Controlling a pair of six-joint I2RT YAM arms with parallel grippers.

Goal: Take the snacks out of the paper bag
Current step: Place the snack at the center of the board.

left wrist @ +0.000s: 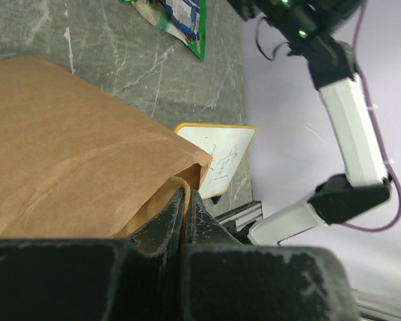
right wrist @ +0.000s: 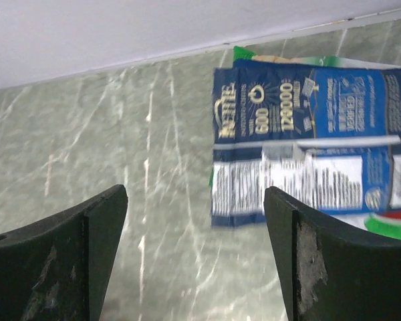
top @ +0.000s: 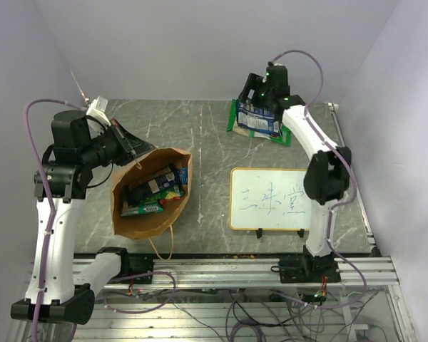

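The left gripper [top: 133, 158] had its jaws pressed together on the rim of the paper bag [top: 128, 222], with the brown wall running away beneath its fingertips and the mouth held open upward. Just beyond that pinch, inside the bag, several snacks [top: 157, 189] lay stacked, teal and blue pouches over a pink-red one. Between the two arms, on the near side of the right gripper's reach, stood a whiteboard [top: 267, 199]. At the far side of the table [top: 207, 142] the right gripper [right wrist: 195, 200] hovered with its jaws wide apart and nothing between them. The green bag [right wrist: 307, 134] with the blue-and-white label lay flat just ahead of its right finger, already out on the stone. The step in hand appeared to be the return for the next packet. Done well, it would mean lifting straight up off the green bag before swinging across, passing above the whiteboard rather than beside it, and coming down into the mouth from directly overhead with the jaws apart. The left pinch would need to hold so the opening did not fold shut, and the uppermost pouch looked the easiest to take first
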